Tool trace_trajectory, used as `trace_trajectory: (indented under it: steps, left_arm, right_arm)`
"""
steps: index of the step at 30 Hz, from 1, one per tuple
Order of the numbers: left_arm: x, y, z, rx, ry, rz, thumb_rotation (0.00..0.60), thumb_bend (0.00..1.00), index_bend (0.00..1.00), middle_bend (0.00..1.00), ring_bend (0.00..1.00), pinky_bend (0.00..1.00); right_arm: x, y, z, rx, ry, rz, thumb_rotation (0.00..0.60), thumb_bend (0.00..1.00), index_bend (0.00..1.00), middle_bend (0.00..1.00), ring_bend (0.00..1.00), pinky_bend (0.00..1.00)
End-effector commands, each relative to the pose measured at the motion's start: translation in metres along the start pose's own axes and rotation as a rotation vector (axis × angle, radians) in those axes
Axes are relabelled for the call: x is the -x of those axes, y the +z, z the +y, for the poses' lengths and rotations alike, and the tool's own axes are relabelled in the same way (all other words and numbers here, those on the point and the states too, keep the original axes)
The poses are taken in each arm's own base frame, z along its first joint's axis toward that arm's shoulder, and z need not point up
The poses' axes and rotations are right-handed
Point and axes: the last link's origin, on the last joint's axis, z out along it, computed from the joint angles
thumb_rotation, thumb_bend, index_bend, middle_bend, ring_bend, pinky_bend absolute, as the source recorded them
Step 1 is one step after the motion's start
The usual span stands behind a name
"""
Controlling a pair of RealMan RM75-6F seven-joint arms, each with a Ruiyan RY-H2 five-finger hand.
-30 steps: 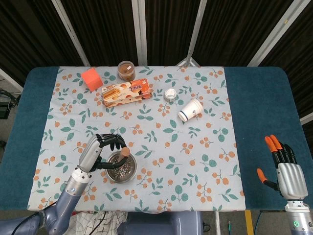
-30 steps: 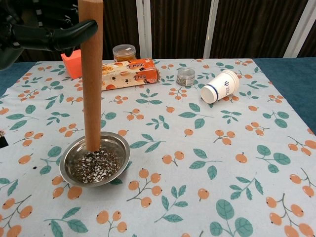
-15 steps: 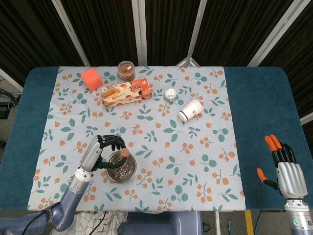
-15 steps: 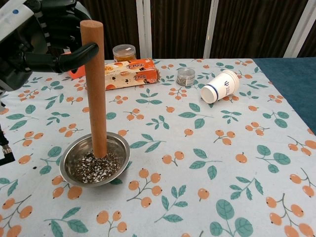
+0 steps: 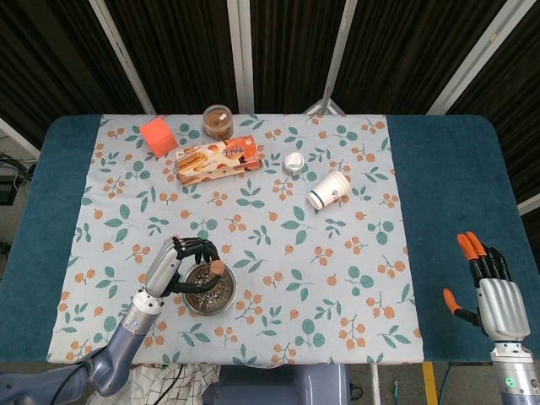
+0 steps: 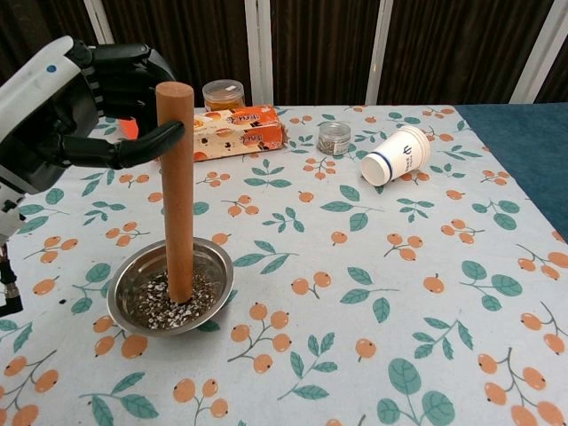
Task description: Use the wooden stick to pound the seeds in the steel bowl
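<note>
Wooden stick (image 6: 177, 195) stands upright in steel bowl (image 6: 216, 263), left hand (image 6: 67, 111) gripping.

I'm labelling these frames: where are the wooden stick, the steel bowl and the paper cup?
wooden stick (image 6: 177, 195), chest view, middle of shaft.
steel bowl (image 6: 216, 266), chest view, right rim.
paper cup (image 6: 399, 153), chest view, side wall.

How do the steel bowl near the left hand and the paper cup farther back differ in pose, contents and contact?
The steel bowl sits upright; the paper cup lies on its side. The bowl holds seeds with the wooden stick standing in them; nothing shows inside the cup. The left hand holds the stick over the bowl, while no hand is near the cup. Both rest on the floral tablecloth.
</note>
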Motion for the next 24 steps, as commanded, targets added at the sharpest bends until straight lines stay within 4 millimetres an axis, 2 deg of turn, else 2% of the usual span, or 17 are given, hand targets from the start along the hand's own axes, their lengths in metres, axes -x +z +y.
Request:
trace_trajectory:
  steps: [1,16,24]
  left_arm:
    - [0.002,-0.004,-0.004,0.000,0.004,-0.008,0.600,0.85,0.66,0.73,0.59,0.68]
    - [0.008,-0.011,-0.008,0.002,0.004,-0.019,0.600,0.85,0.66,0.73,0.59,0.68]
    - [0.004,0.003,0.009,0.066,-0.012,0.006,0.600,0.85,0.66,0.73,0.59,0.68]
  right_arm:
    - [0.000,0.000,0.000,0.000,0.000,0.001,0.600,0.37,0.00,0.00,0.00,0.00]
    - [0.000,0.000,-0.001,0.001,0.001,0.005,0.600,0.37,0.00,0.00,0.00,0.00]
    - [0.000,0.000,-0.001,0.000,0.005,0.008,0.600,0.37,0.00,0.00,0.00,0.00]
